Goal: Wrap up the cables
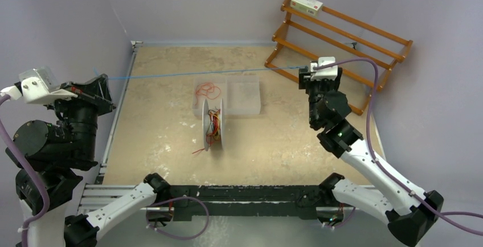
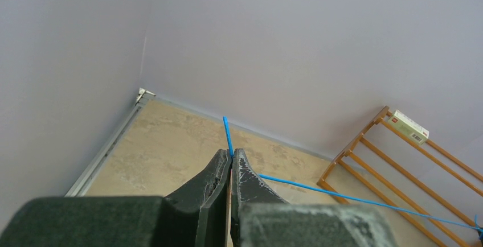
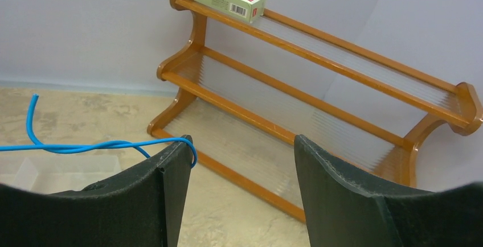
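Observation:
A thin blue cable (image 1: 205,73) stretches in the air across the back of the table between both grippers. My left gripper (image 1: 104,81) is shut on one end of it; in the left wrist view the jaws (image 2: 232,155) pinch the blue cable (image 2: 342,196), with a short tip sticking out beyond them. My right gripper (image 1: 305,75) is open (image 3: 242,144); the blue cable (image 3: 85,147) loops over the tip of its left finger (image 3: 171,173) and is not pinched. Red-orange cables (image 1: 213,123) are wound on a white spool (image 1: 206,126) mid-table. Another red-orange cable (image 1: 208,91) lies behind it.
A clear plastic tray (image 1: 245,96) sits behind the spool. A wooden two-tier rack (image 1: 342,42) stands at the back right with a small green-white box (image 1: 306,3) on its top shelf, close to the right gripper. Walls enclose the table on three sides.

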Robot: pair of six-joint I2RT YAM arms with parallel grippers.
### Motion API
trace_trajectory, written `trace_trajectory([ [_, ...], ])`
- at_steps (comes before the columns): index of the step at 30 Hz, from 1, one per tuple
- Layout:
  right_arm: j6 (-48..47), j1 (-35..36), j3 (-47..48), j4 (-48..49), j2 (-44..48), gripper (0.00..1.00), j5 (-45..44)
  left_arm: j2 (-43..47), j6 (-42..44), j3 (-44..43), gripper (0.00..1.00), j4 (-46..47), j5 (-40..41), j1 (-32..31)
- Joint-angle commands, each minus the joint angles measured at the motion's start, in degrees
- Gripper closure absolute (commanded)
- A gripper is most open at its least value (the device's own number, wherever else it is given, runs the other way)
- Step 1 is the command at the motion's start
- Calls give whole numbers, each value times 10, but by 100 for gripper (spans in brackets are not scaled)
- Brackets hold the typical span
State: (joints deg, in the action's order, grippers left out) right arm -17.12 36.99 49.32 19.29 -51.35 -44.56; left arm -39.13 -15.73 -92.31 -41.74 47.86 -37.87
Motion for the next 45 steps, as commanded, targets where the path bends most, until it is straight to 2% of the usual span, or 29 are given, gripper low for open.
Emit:
trace_trajectory([
  [1, -27, -35, 1, 18, -5, 33, -52, 16, 31, -32, 100, 19, 62, 8],
  [4, -37, -52, -1, 21, -16, 31, -53, 18, 35, -38, 100, 17, 68, 8],
  [7, -42, -69, -3, 22, -32, 24, -65, 23, 37, -42, 100, 15, 73, 8],
  [12, -33, -95, -4, 23, -47, 17, -33, 31, 40, -47, 100, 11, 82, 8],
  [20, -17, -137, 4, 11, -60, 16, 14, 40, 44, -50, 100, 2, 87, 8],
  [27, 53, -141, 16, -26, -43, 16, 66, 26, 45, -57, 100, -2, 62, 7],
  [34, 98, -141, 40, -77, -1, 16, 170, -4, 43, -75, 100, -5, 20, 7],
  [40, 109, -141, 56, -104, 52, 18, 331, -50, 37, -87, 100, -8, -49, 7],
  [45, 112, -141, 109, -138, 85, 18, 483, -81, 18, -69, 100, 21, -140, 7],
])
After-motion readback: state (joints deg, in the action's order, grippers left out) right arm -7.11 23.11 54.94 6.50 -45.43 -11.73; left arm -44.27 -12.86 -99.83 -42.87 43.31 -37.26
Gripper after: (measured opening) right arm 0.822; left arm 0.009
